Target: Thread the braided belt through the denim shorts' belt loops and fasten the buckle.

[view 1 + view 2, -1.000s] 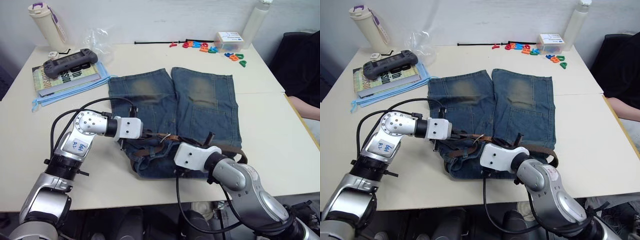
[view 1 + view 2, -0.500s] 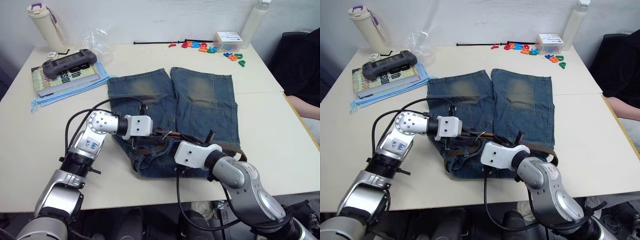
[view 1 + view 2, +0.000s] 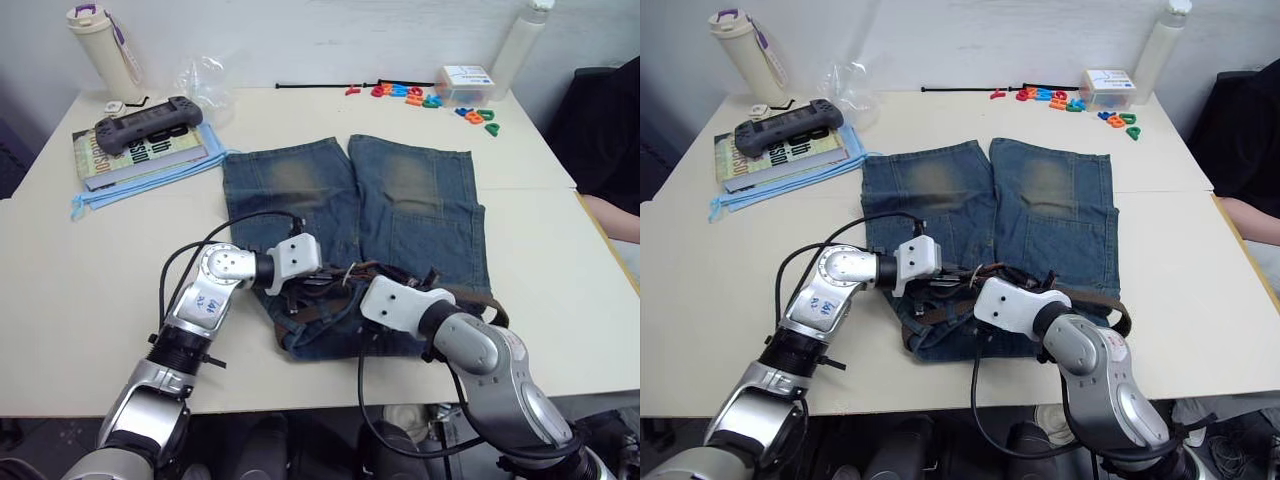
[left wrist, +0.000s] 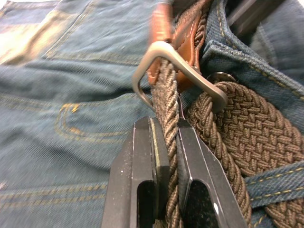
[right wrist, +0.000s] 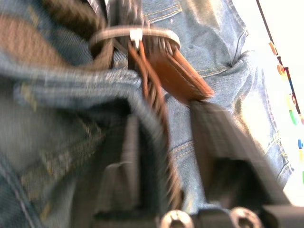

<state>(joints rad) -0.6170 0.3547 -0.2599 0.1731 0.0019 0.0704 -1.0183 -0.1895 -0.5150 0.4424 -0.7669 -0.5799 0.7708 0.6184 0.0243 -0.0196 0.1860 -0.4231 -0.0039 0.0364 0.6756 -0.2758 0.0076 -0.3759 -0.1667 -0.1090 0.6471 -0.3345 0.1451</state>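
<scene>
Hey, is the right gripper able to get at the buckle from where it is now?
Probably yes. The buckle sits just ahead of the right gripper, whose fingers are spread; only the denim shorts waistband fold lies between.

Head stereo pair: we look forward and down from above the desk point(image 3: 80, 270), both eyes sharing the denim shorts point(image 3: 400, 200) and far clutter. Left wrist view: we sit very near, facing along the jaws onto the braided belt point(image 4: 167, 102) and buckle point(image 4: 164, 47). Right wrist view: equally close, sharing that buckle point(image 5: 135, 33) from the opposite side.
</scene>
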